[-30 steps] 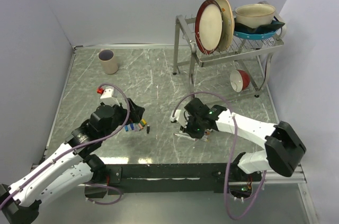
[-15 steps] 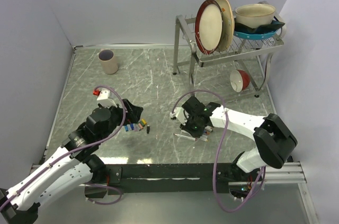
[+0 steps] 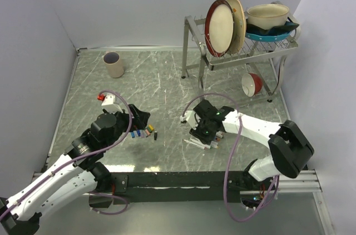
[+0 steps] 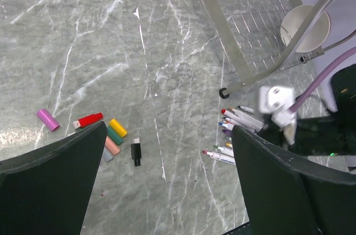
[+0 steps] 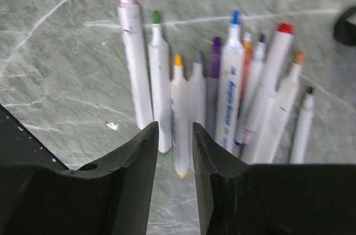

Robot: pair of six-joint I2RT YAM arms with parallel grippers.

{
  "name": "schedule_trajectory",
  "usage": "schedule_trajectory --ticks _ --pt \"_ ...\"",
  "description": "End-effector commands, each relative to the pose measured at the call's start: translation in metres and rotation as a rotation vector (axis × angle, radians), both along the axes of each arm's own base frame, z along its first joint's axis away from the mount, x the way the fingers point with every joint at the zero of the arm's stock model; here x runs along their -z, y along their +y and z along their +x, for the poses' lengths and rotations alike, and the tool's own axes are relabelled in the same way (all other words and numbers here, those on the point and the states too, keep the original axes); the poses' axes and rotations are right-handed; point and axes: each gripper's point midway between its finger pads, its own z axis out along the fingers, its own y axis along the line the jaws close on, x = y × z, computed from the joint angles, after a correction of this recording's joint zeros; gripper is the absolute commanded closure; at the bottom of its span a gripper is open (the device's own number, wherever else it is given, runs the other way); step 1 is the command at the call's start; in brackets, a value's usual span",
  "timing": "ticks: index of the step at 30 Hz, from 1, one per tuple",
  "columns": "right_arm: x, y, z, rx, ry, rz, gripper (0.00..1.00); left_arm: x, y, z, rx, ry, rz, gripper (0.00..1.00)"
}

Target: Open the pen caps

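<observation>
Pen caps [image 4: 115,134], short plastic cylinders in pink, red, yellow, green, salmon, grey and black, lie loose in a small cluster on the grey marbled worktop [image 4: 111,35]. My left fingers [image 4: 83,157] are spread as wide as they go and pinch nothing. Most of the caps sit just beside the tip of the finger at the left of my wrist view, and the grey one is partly hidden by it. The black cap lies in the gap, nearer that same finger. The pink one lies outside it.

My right fingers [image 5: 146,146] stand only narrowly parted over the tail ends of a row of thin white marker pens [image 5: 231,96] with bare coloured tips. A yellow-tipped barrel shows in the gap, lying flat with the others, not squeezed. From above, the caps are well apart from these fingers, off to their left.
</observation>
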Motion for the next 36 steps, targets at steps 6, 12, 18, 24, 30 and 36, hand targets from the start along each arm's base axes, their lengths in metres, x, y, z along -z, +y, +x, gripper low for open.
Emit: schedule_trajectory --ticks 6,12,18,24,30,36 --pt "-0.091 -0.034 0.038 0.150 -0.201 0.264 0.51 -0.016 0.011 0.006 -0.089 -0.015 -0.045 0.01" --pt "-0.143 -0.108 0.053 0.400 -0.355 0.350 0.26 -0.065 0.031 0.013 -0.167 -0.056 0.046 0.01" --pt "-0.206 -0.174 0.060 0.699 -0.620 0.376 0.00 -0.107 0.057 0.016 -0.249 -0.132 0.137 0.01" --pt "-0.266 -0.221 0.061 1.068 -0.876 0.376 0.00 -0.134 0.069 0.009 -0.261 -0.196 0.128 0.01" --pt "-0.305 -0.230 0.049 1.187 -0.961 0.416 0.00 -0.140 0.072 0.003 -0.245 -0.215 0.122 0.01" --pt "-0.317 -0.236 0.040 1.199 -1.020 0.402 0.00 -0.142 0.071 0.001 -0.233 -0.227 0.120 0.01"
